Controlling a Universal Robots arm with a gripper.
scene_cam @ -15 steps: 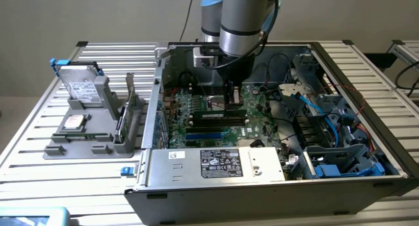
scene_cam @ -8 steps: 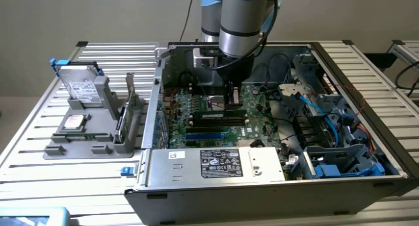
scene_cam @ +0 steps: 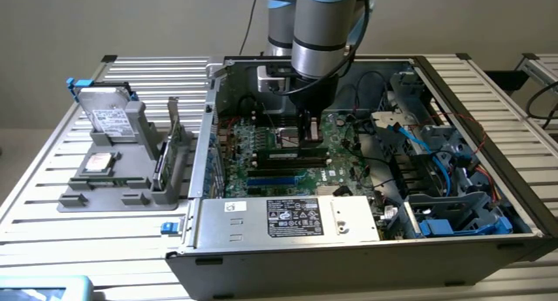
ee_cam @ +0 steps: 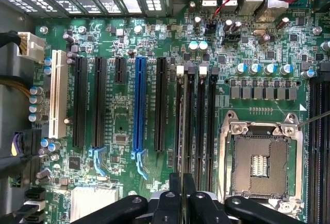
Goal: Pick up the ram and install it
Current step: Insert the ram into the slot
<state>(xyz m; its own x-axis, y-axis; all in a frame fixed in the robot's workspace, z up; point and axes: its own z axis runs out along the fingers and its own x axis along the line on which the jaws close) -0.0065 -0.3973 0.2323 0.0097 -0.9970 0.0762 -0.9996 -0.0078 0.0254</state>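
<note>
The exterior view takes in the whole open computer case [scene_cam: 349, 268] on the slatted surface [scene_cam: 87, 249]. My arm [scene_cam: 325, 33] drops almost straight down into the case from the far side, with the wrist vertical and my hand [scene_cam: 307, 139] low over the motherboard [scene_cam: 261, 144]. There the ram [scene_cam: 292, 153] shows side-on as a long green stick with black chips, lying across the board just under my hand, above the black and blue slots nearer the power supply [scene_cam: 292, 217]. On the exterior view's left, outside the case, a grey fixture [scene_cam: 114, 183] carries one hard drive propped upright, one processor chip lying flat [scene_cam: 98, 162], and one card [scene_cam: 172, 138] standing on edge. The wrist view gives the board in detail: one empty processor socket [ee_cam: 258, 159], one blue expansion slot [ee_cam: 139, 105], one white slot [ee_cam: 58, 95], and four long black memory slots [ee_cam: 206, 116] side by side between the blue slot and the socket. Here the ram [ee_cam: 183, 131] is seen edge-on as a thin line running along the memory slots, on the side away from the socket. My hand [ee_cam: 182, 178] is closed on it, one finger [ee_cam: 174, 193] pressed to each face. I cannot tell whether the ram's lower edge is touching a slot or just above it.
</note>
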